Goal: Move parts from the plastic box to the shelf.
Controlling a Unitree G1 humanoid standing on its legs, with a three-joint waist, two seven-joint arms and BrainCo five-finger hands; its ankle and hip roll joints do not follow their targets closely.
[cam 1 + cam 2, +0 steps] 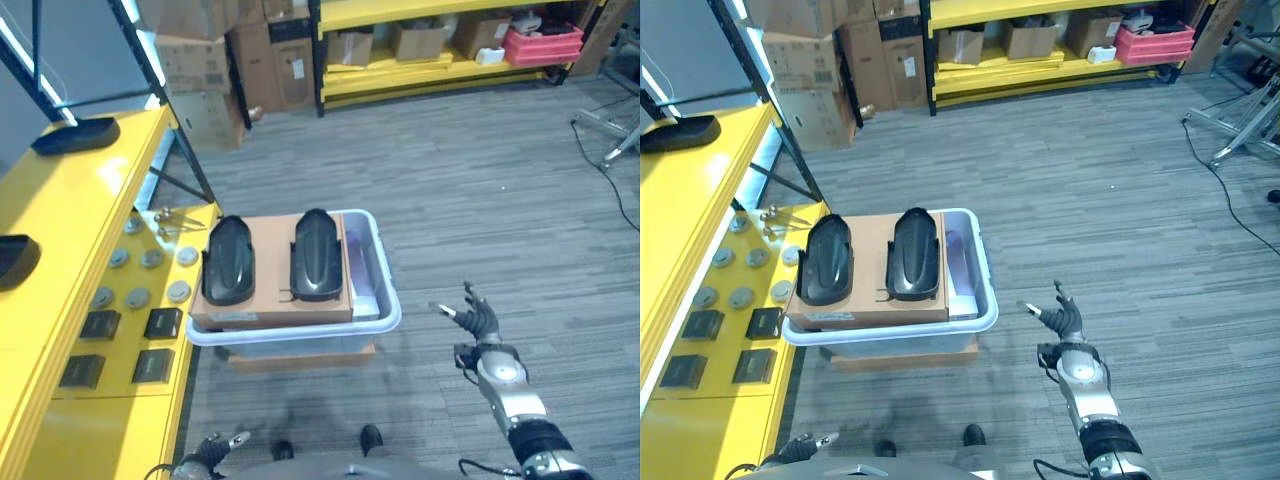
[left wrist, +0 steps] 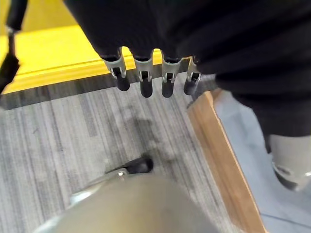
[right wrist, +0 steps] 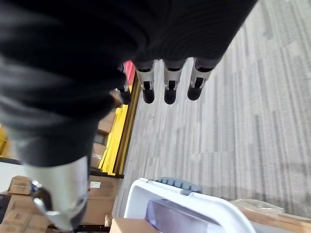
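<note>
Right wrist view shows the right hand (image 3: 97, 53) with its silver, dark-tipped fingers (image 3: 168, 92) straight and side by side, holding nothing, the thumb apart from them, above the grey striped carpet floor (image 3: 233, 121). From the head cameras that same hand (image 1: 478, 318) hangs in the air with its fingers spread, off to the right of the pale translucent plastic box (image 1: 385, 300) and clear of it. The left hand (image 2: 160, 39) also has its fingers (image 2: 144, 87) straight in a row and empty, over the carpet beside the box's corner and the edge of the yellow shelf (image 2: 58, 58); in the left eye view it shows low at the bottom edge (image 1: 212, 450). The box stands on the floor on a flat brown cardboard slab (image 1: 300, 357), just beside the shelf. Across its top lies a flat brown cardboard sheet (image 1: 272, 300), and on that sheet rest two glossy black oblong moulded parts, the left one (image 1: 229, 260) and the right one (image 1: 316, 254), side by side and not touching. The low yellow shelf surface (image 1: 60, 220) runs along the robot's left and carries round grey discs (image 1: 140, 297) and small black square pieces (image 1: 162, 323); two more black moulded parts (image 1: 75, 135) lie on the upper yellow shelf. At the far side of the room stands a yellow rack (image 1: 400, 75) with cardboard boxes (image 1: 195, 65) and a red crate (image 1: 542, 45).
</note>
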